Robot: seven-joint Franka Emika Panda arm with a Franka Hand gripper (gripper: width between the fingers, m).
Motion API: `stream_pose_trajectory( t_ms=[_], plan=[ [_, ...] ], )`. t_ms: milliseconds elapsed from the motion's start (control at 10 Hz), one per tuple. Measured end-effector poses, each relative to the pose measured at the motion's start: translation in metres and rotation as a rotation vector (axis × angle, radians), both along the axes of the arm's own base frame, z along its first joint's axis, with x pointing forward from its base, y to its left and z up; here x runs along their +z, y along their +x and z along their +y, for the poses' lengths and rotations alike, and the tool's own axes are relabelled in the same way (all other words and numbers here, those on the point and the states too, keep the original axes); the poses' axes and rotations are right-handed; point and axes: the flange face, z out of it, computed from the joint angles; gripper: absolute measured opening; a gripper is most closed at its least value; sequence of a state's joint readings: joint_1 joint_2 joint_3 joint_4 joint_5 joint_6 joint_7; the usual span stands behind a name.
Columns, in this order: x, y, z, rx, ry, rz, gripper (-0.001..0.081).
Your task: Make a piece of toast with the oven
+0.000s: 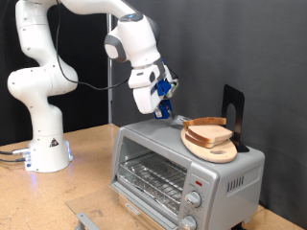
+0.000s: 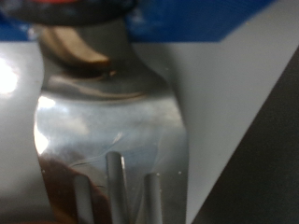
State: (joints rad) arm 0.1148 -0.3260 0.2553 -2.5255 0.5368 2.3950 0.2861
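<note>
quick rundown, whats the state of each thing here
oven: door open, wire rack inside bare
piece of toast: not in the oven, lying on the round wooden board
round wooden board: flat on the oven's top
gripper: above the oven's top, half open around the blue-handled tool
blue-handled tool: held, metal blade pointing down at the oven's top

White rounded arm (image 1: 43, 77), black cable (image 1: 96, 86)

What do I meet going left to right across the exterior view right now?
Robot base → oven with the gripper above its top, holding a blue-handled tool → piece of toast on the round wooden board → black stand.
</note>
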Motion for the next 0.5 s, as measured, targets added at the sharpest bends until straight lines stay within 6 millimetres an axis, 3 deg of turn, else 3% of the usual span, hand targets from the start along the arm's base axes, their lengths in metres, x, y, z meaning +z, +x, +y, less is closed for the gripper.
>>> stream_pose_trajectory(
  t_ms=[500],
  plan=[
    [-0.0009, 0.0035, -0.0124, -0.008, -0.002, 0.007, 0.0386]
  ],
)
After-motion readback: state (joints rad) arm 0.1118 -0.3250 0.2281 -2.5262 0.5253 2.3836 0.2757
